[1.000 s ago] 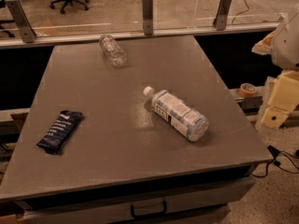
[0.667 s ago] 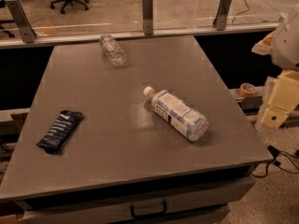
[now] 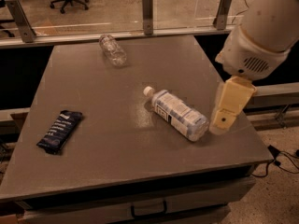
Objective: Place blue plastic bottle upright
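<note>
On the grey square table [image 3: 93, 167], a dark blue foil snack packet [image 3: 60, 130] lies nearest, at the left. Mid-table, the blue plastic bottle [image 3: 180, 115], with its white cap and printed label, lies on its side, cap pointing far-left. Just beside its base hangs the cream-coloured gripper [image 3: 222, 122]; how wide it stands I cannot tell. Farthest back lies a small clear unlabelled bottle [image 3: 113, 50]

The arm [image 3: 264, 31] has swung in from beyond the right edge of the bench [image 3: 117, 162] and now fills the upper right corner. Its pincer [image 3: 220, 124], off to the side a second ago, now hangs over that edge, just beside the base of the bottle [image 3: 180, 115].
</note>
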`<action>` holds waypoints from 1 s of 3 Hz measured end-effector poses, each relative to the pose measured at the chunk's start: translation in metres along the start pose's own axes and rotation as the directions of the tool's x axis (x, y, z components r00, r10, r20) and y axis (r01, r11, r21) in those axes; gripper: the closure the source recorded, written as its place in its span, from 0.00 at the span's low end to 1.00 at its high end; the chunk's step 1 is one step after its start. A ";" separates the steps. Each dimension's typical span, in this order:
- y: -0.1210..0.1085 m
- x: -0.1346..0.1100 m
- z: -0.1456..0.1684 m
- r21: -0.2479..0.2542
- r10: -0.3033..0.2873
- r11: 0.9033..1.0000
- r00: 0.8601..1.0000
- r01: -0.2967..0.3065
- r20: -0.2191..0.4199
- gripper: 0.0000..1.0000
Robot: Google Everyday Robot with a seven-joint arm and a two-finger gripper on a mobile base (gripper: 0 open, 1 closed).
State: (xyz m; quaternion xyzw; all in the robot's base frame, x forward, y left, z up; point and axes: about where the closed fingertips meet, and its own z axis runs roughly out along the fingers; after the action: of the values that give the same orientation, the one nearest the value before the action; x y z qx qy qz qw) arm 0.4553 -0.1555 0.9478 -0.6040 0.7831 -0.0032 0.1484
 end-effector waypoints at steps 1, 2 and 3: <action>0.005 -0.044 0.045 -0.038 0.039 0.998 0.999 -0.039 -0.011 0.00; -0.002 -0.075 0.080 -0.038 0.117 0.992 0.993 -0.118 -0.020 0.00; -0.021 -0.093 0.107 -0.016 0.211 0.977 0.977 -0.211 -0.019 0.00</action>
State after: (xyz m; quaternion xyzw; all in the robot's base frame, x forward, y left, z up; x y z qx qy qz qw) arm 0.5219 -0.0543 0.8709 -0.5188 0.8439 0.0143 0.1356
